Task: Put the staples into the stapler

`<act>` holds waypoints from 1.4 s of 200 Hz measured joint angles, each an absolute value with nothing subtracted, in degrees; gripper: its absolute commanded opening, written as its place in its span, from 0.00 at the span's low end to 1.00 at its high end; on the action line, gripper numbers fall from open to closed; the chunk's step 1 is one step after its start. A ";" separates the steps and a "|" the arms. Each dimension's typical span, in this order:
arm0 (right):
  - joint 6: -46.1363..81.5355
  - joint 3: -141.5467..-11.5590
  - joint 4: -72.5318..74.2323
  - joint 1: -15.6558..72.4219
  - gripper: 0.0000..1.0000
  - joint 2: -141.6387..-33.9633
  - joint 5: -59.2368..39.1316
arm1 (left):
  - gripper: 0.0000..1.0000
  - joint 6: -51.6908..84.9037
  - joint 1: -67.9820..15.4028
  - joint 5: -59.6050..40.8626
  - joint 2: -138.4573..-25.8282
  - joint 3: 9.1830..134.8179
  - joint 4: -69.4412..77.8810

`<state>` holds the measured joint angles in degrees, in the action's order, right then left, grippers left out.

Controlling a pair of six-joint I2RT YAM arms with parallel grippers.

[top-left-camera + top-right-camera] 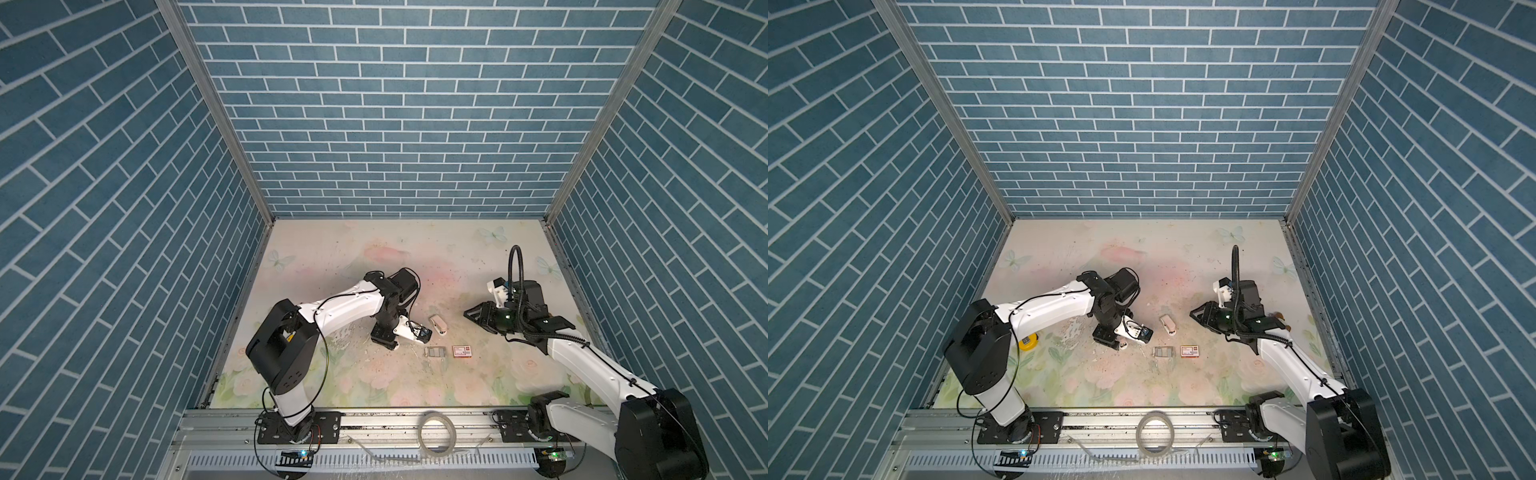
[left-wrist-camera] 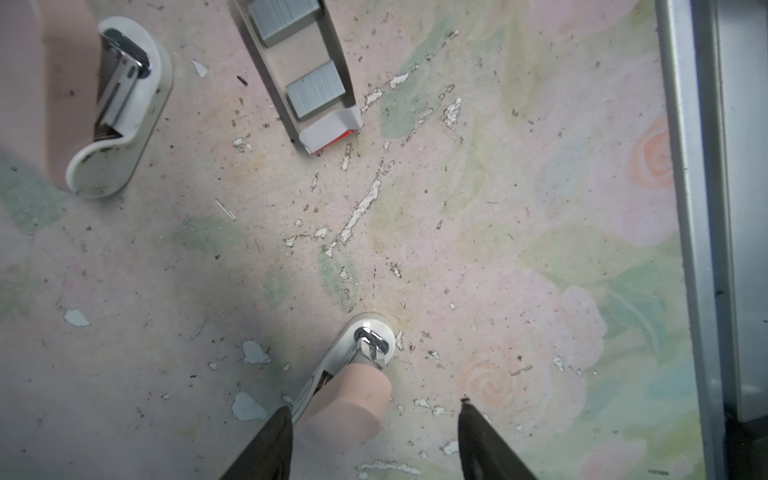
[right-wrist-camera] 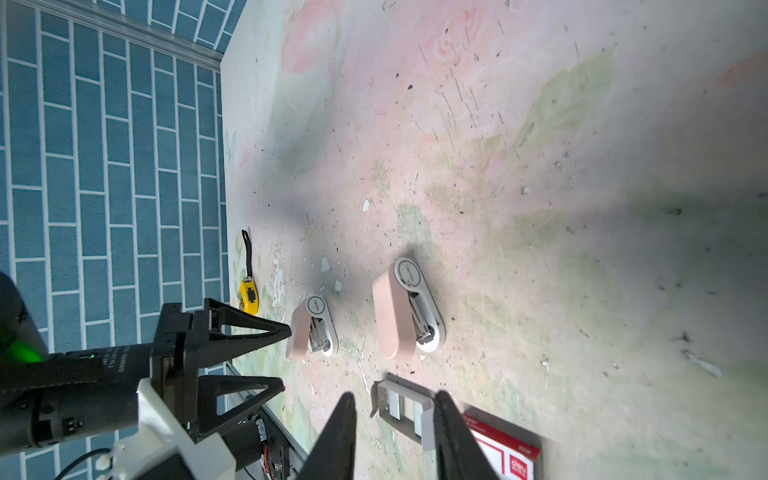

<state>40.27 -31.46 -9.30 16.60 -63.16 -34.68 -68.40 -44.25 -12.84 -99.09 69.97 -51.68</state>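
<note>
I am observing the staples [image 2: 316, 89] lying as two silvery-grey blocks in an open cardboard tray [image 2: 309, 52] on the table [image 1: 374, 266], toward its front centre. In both top views the tray's long axis is running left to right, with the blocks set one after the other along it. A red-and-white box [image 1: 463, 351] is sitting just right of the tray, not touching it. The left gripper [image 2: 374, 405] is hanging low over the table with its jaws parted, gripping nothing. The first stapler [image 2: 365, 353] is lying between its fingers, close against one finger [image 2: 266, 449] and clear of the other; I cannot tell whether it is touching. The second stapler [image 1: 438, 325] is lying just behind the tray, its long axis running diagonally, its pink cover splayed away from the white base and the open end pointing toward the tray. The right gripper [image 3: 395, 394] is hovering above the table, right of the second stapler, jaws parted and empty.
</note>
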 measured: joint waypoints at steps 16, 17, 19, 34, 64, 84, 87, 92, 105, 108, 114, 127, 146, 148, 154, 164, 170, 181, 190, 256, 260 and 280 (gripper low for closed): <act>40.40 -31.46 -8.91 16.58 0.32 -63.16 -34.30 | 0.59 -68.47 -44.23 -12.64 -99.37 68.99 -49.98; 40.42 -31.46 -8.88 16.58 0.32 -63.16 -34.28 | 0.59 -68.45 -44.23 -12.62 -99.37 68.93 -49.87; 40.49 -31.46 -8.84 16.58 0.32 -63.16 -34.24 | 0.58 -68.49 -44.23 -12.58 -99.37 68.79 -49.60; 40.53 -31.46 -8.51 16.58 0.31 -63.20 -34.06 | 0.55 -68.51 -44.23 -12.10 -99.53 68.42 -48.53; 40.66 -31.46 -7.99 16.53 0.30 -63.72 -33.95 | 0.51 -68.49 -44.21 -11.49 -100.25 68.45 -47.18; 40.66 -31.46 -7.84 16.53 0.29 -63.79 -33.82 | 0.50 -68.62 -44.16 -11.33 -100.29 68.45 -47.16; 40.66 -31.46 -7.79 16.53 0.29 -63.79 -33.82 | 0.50 -68.60 -44.16 -11.31 -100.29 68.45 -47.18; 40.66 -31.46 -7.70 16.53 0.29 -63.79 -33.82 | 0.49 -68.62 -44.16 -11.25 -100.29 68.45 -47.18; 40.66 -31.46 -7.57 16.53 0.29 -63.79 -33.82 | 0.47 -68.71 -44.16 -11.14 -100.29 68.45 -47.22; 40.66 -31.46 -7.53 16.53 0.29 -63.81 -33.82 | 0.46 -68.73 -44.16 -11.11 -100.29 68.45 -47.22; 40.66 -31.46 -7.44 16.53 0.29 -63.81 -33.82 | 0.46 -68.82 -44.16 -10.98 -100.29 68.45 -47.22; 40.66 -31.46 -7.22 16.53 0.29 -63.83 -33.82 | 0.46 -68.90 -44.16 -10.63 -100.29 68.45 -47.22; 40.66 -31.46 -7.03 16.53 0.28 -63.94 -33.82 | 0.44 -69.01 -44.16 -10.26 -100.29 68.42 -47.22; 40.66 -31.46 -6.98 16.53 0.28 -63.99 -33.82 | 0.44 -68.99 -44.16 -10.26 -100.29 68.42 -47.22; 40.66 -31.46 -6.85 16.53 0.28 -64.05 -33.82 | 0.43 -69.04 -44.16 -10.20 -100.29 68.42 -47.20; 40.66 -31.46 -6.68 16.53 0.28 -64.27 -33.82 | 0.42 -69.06 -44.16 -10.09 -100.29 68.36 -47.18; 40.66 -31.46 -6.61 16.53 0.27 -64.40 -33.82 | 0.41 -69.06 -44.16 -10.04 -100.29 68.23 -47.16; 40.66 -31.46 -6.48 16.53 0.27 -64.62 -33.82 | 0.37 -69.04 -44.16 -9.93 -100.29 67.92 -47.05; 40.69 -31.46 -6.35 16.53 0.27 -64.77 -33.82 | 0.34 -69.06 -44.16 -9.85 -100.31 67.75 -47.00; 40.66 -31.46 -5.93 16.53 0.24 -65.01 -33.85 | 0.15 -68.60 -44.16 -9.19 -101.80 67.85 -46.94; 40.69 -31.46 -5.91 16.53 0.24 -65.01 -33.85 | 0.13 -68.75 -44.16 -9.21 -101.86 67.96 -46.96; 40.66 -31.46 -5.89 16.53 0.24 -65.01 -33.85 | 0.11 -67.92 -44.16 -9.13 -102.24 68.45 -47.11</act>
<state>40.66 -31.46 -5.89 16.53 -65.01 -33.85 -67.92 -44.16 -9.13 -102.24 68.45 -47.11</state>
